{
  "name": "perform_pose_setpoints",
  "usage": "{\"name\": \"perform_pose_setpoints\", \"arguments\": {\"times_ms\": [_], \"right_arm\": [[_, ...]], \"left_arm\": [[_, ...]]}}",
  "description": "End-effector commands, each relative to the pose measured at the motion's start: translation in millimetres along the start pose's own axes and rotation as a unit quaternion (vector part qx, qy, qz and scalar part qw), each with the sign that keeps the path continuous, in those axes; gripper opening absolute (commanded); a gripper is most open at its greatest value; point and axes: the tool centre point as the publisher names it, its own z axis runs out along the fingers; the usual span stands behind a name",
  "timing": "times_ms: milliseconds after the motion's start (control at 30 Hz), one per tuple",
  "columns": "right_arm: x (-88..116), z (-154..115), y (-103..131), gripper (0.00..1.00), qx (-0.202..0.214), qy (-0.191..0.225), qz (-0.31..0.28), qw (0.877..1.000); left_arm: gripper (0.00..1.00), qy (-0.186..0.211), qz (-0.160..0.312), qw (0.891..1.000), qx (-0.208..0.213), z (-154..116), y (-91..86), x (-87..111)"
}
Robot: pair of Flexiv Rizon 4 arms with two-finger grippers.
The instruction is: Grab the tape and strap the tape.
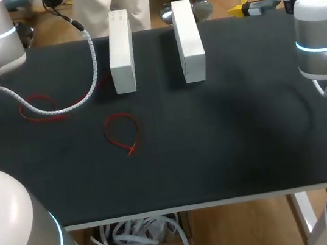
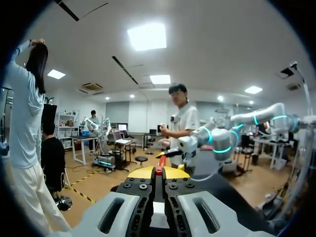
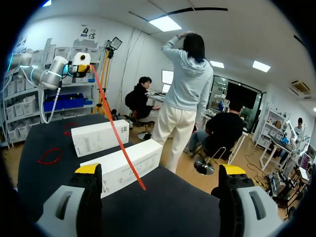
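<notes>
Left hand [image 2: 158, 172] clamped the red tape [image 3: 118, 136] high over the white boxes [image 3: 98, 138]; right hand [image 3: 160, 170] gaped, likely awaiting the free end.

The head camera looks down on the tabletop [image 1: 235, 149] from behind me. The right wrist camera shares its white boxes [image 1: 121, 52]. The left one looks level past my left tool [image 2: 158, 171].

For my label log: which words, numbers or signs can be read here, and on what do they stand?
No text can be read.
Nearer white box: faint print, too small to read.
Farther white box: the same.
Red strap in the left gripper: no print.
</notes>
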Motion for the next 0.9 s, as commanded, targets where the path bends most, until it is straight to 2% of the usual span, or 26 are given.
{"name": "perform_pose_setpoints", "arguments": {"times_ms": [33,400,467,700,900], "right_arm": [[0,0,0,1.00,0.000,0.000,0.000,1.000],[0,0,0,1.00,0.000,0.000,0.000,1.000],[0,0,0,1.00,0.000,0.000,0.000,1.000],[0,0,0,1.00,0.000,0.000,0.000,1.000],[0,0,0,1.00,0.000,0.000,0.000,1.000]], "left_arm": [[0.00,0.005,-0.001,1.000,-0.002,-2,0.4,-0.5],[0.00,0.019,-0.004,1.000,-0.003,-5,1.2,2.5],[0.00,0.010,-0.004,1.000,0.000,-6,0.9,3.0],[0.00,0.018,-0.030,0.999,0.022,-10,-6.4,2.0],[0.00,0.026,-0.029,0.999,0.028,-10,-14.5,4.4]]}}
